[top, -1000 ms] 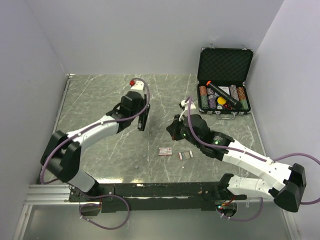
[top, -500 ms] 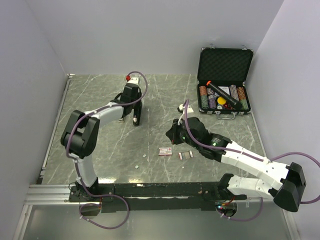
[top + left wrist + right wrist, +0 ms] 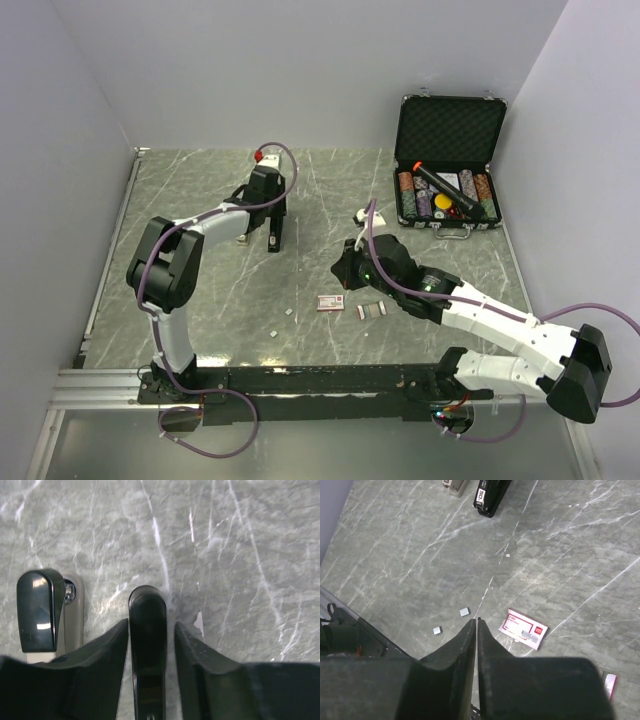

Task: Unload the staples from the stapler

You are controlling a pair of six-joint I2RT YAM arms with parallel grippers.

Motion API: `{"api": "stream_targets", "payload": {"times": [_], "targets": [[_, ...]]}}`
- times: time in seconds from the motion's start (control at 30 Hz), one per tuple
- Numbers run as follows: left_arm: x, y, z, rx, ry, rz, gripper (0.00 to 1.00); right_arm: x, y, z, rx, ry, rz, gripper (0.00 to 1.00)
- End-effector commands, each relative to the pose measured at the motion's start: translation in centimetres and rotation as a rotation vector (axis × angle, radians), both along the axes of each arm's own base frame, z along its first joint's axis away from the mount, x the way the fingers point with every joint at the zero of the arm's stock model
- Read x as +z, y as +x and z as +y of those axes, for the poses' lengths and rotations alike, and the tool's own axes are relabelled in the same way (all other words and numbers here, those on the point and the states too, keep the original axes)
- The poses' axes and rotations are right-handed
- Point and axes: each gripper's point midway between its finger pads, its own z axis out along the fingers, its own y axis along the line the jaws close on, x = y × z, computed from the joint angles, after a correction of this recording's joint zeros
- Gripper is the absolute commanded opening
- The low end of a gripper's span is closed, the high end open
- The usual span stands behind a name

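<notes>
The black stapler (image 3: 274, 236) lies closed on the marble table, a little left of middle. My left gripper (image 3: 272, 222) straddles it, jaws open; in the left wrist view the stapler (image 3: 147, 605) sits between the fingers (image 3: 112, 645) with a small gap on the right side. Two tiny silvery staple pieces (image 3: 288, 312) lie loose near the table front, also in the right wrist view (image 3: 464, 612). Short staple strips (image 3: 372, 311) lie beside a red-and-white box (image 3: 330, 302). My right gripper (image 3: 340, 268) is shut and empty, and hovers above the table near the box (image 3: 523, 629).
A beige-and-black object (image 3: 42, 611) lies just left of the stapler. An open black case (image 3: 450, 165) with chips and a black tube with an orange end (image 3: 440, 188) stands at the back right. White walls close in the left, back and right.
My left arm has carried the stapler from the air down and back onto the table, and its jaws now stand loose around it. The right gripper has barely moved.
</notes>
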Motion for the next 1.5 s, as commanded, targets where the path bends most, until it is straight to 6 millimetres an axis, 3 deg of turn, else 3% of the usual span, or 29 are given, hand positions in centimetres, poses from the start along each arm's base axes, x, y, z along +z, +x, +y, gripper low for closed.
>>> {"api": "stream_targets", "payload": {"times": [0.0,0.17,0.43,0.9,0.93,1.17,1.47], "targets": [[4.9,1.9,-1.3,-0.024,-0.063,-0.12,0.54,1.4,0.3,0.3,0.008,0.019,-0.018,0.16],[6.1,1.9,-1.5,-0.033,-0.077,-0.137,0.57,1.6,-0.1,-0.1,0.015,0.009,-0.014,0.28],[11.6,-0.3,-1.6,-0.06,-0.158,-0.204,0.59,0.9,-1.0,0.0,0.078,-0.023,0.0,0.38],[19.7,-10.8,-0.4,-0.169,-0.402,-0.294,0.6,-2.3,-4.1,4.3,0.32,-0.108,0.068,0.56],[21.3,-11.9,-0.3,-0.186,-0.423,-0.33,0.6,-2.4,-4.1,4.7,0.328,-0.122,0.071,0.57],[22.8,-17.5,2.1,-0.228,-0.399,-0.338,0.63,-5.0,-4.1,7.4,0.369,-0.229,0.101,0.6],[21.4,-22.2,4.3,-0.236,-0.388,-0.342,0.63,-9.4,-3.6,10.3,0.377,-0.384,0.146,0.6]]}}
